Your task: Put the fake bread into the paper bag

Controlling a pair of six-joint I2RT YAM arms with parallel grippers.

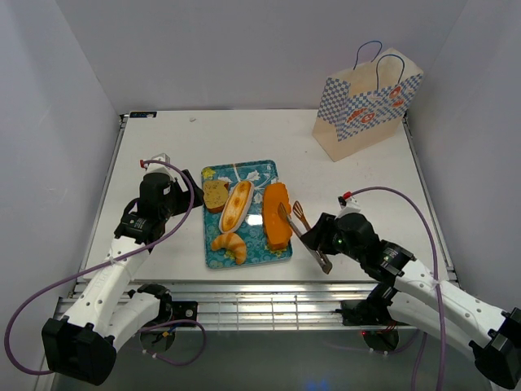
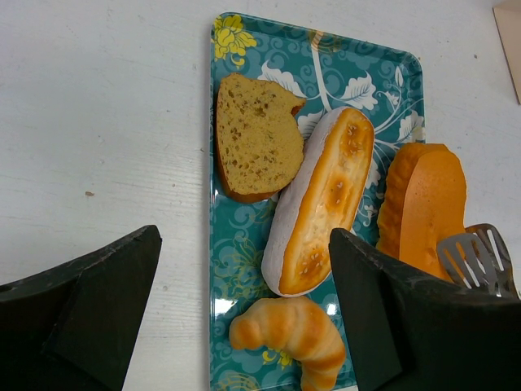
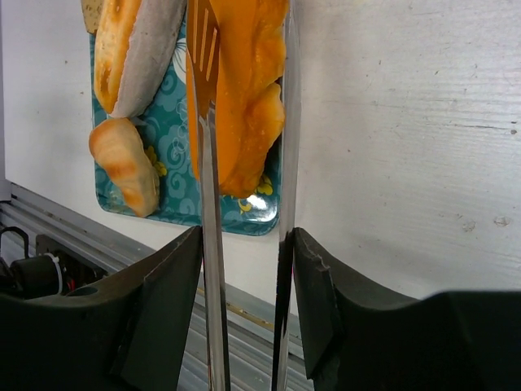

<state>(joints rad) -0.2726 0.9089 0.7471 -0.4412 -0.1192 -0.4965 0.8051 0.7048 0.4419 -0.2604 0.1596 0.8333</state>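
White table (image 1: 163, 147) bears blue tray (image 1: 257, 172), paper bag (image 1: 366, 110).

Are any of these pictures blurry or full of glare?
Top view: sharp, evenly lit, soft shadows. Left wrist view: white glare spots on the tray beside the croissant. Right wrist view: the tongs, close to the lens, look soft and mirror-bright.
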